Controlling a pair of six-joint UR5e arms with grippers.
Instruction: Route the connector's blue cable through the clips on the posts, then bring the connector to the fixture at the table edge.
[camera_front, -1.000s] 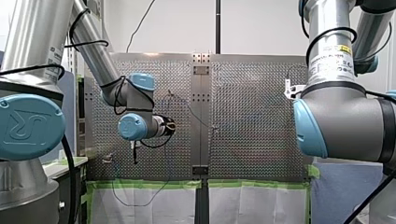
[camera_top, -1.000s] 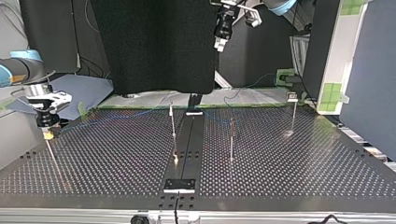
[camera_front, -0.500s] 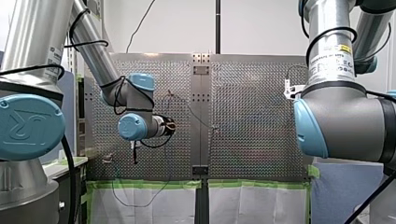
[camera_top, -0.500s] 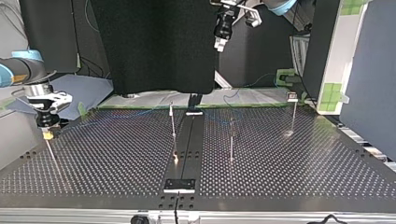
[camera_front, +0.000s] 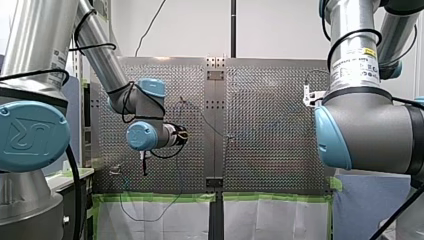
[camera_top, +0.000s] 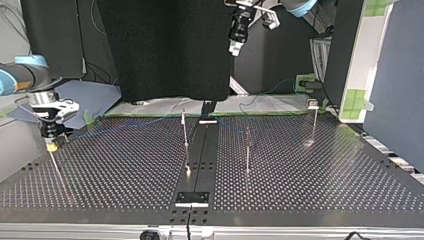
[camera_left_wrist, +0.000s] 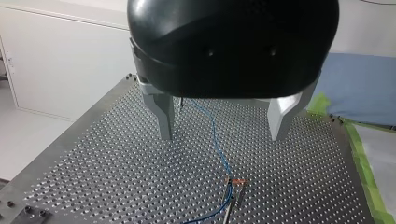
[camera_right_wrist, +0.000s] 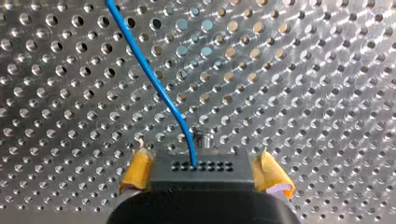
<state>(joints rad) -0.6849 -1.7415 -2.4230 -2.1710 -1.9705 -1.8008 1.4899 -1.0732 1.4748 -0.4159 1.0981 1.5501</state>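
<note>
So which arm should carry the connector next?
Probably my right arm. Its jaws clamp the connector, with the blue cable trailing from it, low over the table. My left arm holds its jaws open and empty, high above it.

The table (camera_right_wrist: 327, 70) is shiny perforated metal. The blue cable (camera_right_wrist: 154, 84) has a smooth plastic sheath; the connector (camera_right_wrist: 201, 167) is matt black plastic. The yellow pads (camera_right_wrist: 138, 171) of my right gripper (camera_right_wrist: 201, 176) look soft and creased, perhaps rubber. My left gripper (camera_left_wrist: 223, 133) has a glossy black shell and matt grey metal fingers (camera_left_wrist: 164, 114). Green tape (camera_front: 160, 197) edging the table is matt.
</note>
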